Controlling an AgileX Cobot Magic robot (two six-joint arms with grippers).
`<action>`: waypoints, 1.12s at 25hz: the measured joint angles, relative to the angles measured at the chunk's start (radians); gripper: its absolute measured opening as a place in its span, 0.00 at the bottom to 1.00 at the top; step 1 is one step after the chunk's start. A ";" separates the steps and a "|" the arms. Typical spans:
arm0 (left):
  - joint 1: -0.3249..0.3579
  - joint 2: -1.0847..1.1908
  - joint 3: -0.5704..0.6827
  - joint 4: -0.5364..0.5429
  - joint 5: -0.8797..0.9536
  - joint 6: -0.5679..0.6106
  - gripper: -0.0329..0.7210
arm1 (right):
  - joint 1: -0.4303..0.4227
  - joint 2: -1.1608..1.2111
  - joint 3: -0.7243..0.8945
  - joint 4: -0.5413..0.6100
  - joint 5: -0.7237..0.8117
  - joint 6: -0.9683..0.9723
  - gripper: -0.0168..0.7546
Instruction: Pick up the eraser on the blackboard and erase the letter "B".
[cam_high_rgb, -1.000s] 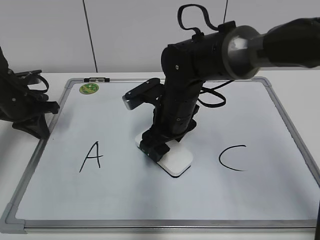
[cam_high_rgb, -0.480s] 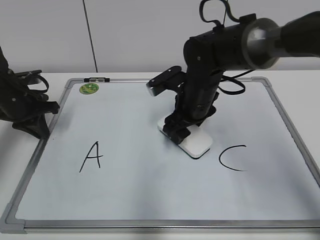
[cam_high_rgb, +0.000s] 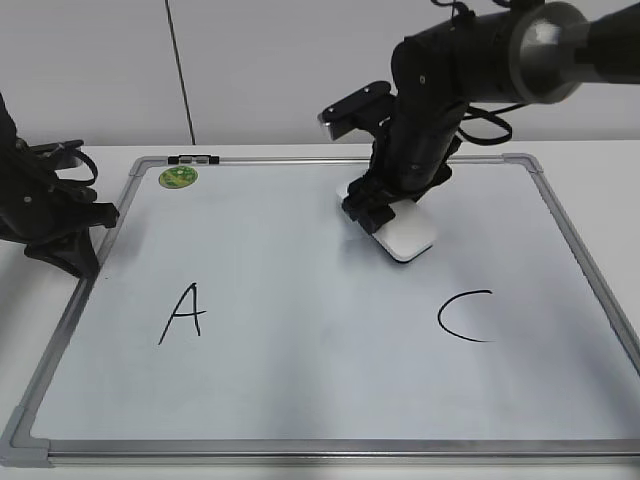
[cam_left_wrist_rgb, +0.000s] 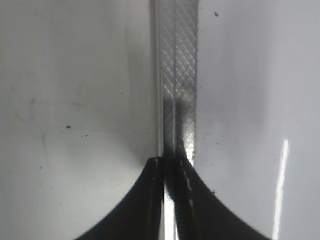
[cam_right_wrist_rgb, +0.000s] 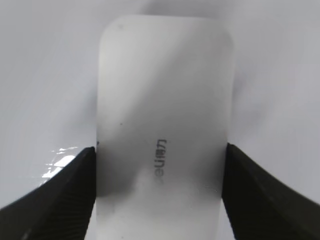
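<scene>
Your right gripper (cam_high_rgb: 383, 213) clamps the eraser (cam_high_rgb: 404, 236) on the blackboard (cam_high_rgb: 300, 390).
Eraser upper centre of frame; A (cam_high_rgb: 183, 312) lower left, C (cam_high_rgb: 466, 316) lower right; left gripper (cam_left_wrist_rgb: 172, 165) pinched together.

Big black "A" (cam_high_rgb: 183, 312) hand-drawn on the blackboard (cam_high_rgb: 300, 390), to the left of the eraser (cam_high_rgb: 408, 237) and nearer the camera. Big black "C" (cam_high_rgb: 464, 316) on the same board, below the eraser and a bit right. Small grey print on the eraser's white top (cam_right_wrist_rgb: 161, 162), too blurry to read for sure. No "B" in sight.
</scene>
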 joint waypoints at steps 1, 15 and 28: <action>0.000 0.000 0.000 0.000 0.000 0.000 0.10 | 0.000 0.000 -0.028 -0.002 0.019 0.002 0.71; 0.000 0.000 0.000 0.002 -0.002 0.000 0.10 | -0.117 -0.104 -0.135 -0.079 0.257 0.007 0.71; 0.000 0.000 0.000 0.004 -0.002 0.000 0.10 | -0.417 -0.124 -0.085 0.131 0.308 -0.004 0.71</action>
